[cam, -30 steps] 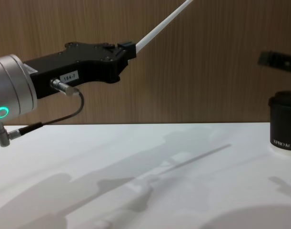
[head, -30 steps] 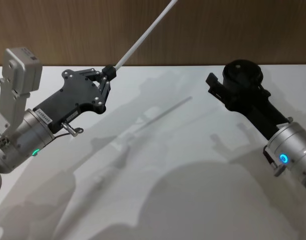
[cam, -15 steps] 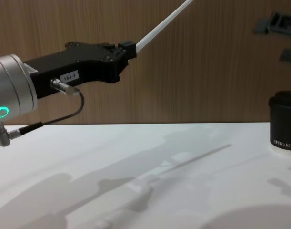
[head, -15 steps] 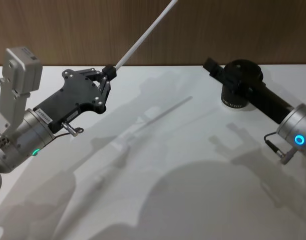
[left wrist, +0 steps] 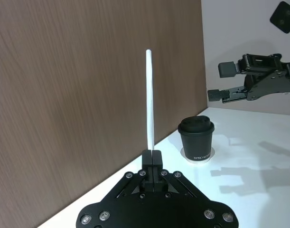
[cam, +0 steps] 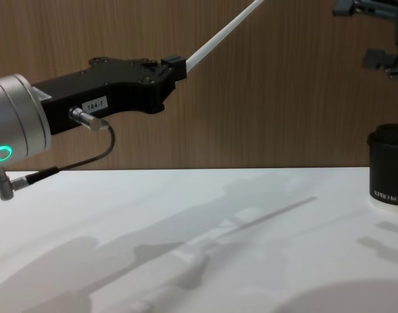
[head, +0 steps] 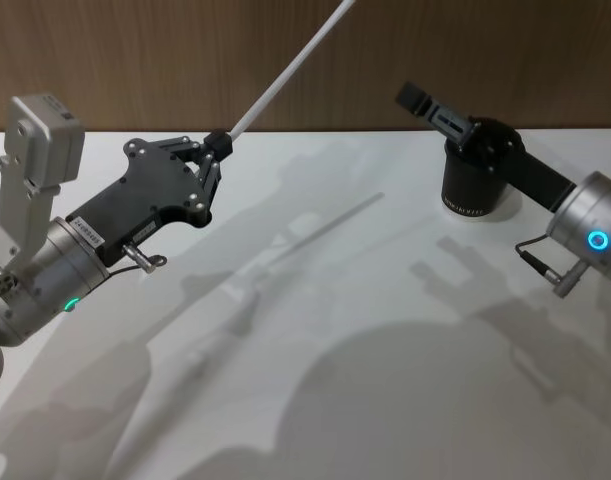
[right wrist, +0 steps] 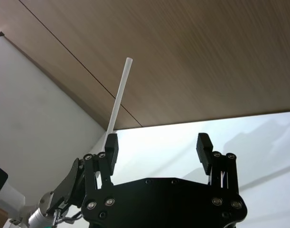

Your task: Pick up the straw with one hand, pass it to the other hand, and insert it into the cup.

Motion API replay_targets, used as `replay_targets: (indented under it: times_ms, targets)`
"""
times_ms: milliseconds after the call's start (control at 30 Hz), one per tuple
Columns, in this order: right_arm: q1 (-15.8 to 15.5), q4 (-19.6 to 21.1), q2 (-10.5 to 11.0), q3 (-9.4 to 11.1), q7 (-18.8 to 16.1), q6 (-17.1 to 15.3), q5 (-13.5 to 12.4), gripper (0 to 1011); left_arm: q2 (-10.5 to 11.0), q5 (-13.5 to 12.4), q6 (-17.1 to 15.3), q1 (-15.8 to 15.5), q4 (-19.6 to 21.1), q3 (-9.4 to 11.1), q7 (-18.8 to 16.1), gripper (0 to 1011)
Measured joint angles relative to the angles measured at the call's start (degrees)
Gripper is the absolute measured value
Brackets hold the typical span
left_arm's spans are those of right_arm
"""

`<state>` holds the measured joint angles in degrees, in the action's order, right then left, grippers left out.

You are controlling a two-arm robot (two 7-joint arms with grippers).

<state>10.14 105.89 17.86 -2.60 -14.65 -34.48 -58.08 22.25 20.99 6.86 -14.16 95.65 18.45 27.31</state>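
My left gripper (head: pixel 217 143) hangs above the table's left side, shut on the lower end of the long white straw (head: pixel 285 70), which slants up and to the right. The left wrist view has the straw (left wrist: pixel 149 99) standing straight out of the closed fingertips (left wrist: pixel 153 159). The black cup (head: pixel 475 185) stands at the back right on its white base, lid on. My right gripper (head: pixel 425 105) is in the air above and just left of the cup, open and holding nothing. Its two fingers (right wrist: pixel 110 145) are spread wide, with the straw (right wrist: pixel 118 95) beyond them.
A wooden wall (head: pixel 135 60) runs along the back of the white table (head: pixel 335 350). In the chest view the cup (cam: pixel 389 169) sits at the right edge, with the right gripper (cam: pixel 365 32) high above it.
My right gripper has risen from in front of the cup and swung up and left, toward the straw. The left arm and the straw have stayed still.
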Motion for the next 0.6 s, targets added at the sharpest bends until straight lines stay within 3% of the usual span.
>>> replay_targets:
  times_ms: [600]
  targets:
    - [3.89, -3.03, -2.27, -3.45, 4.23, -1.61, -0.99, 1001, 0.0, 0.0, 0.0, 0.01, 0.0, 0.0, 0.0, 4]
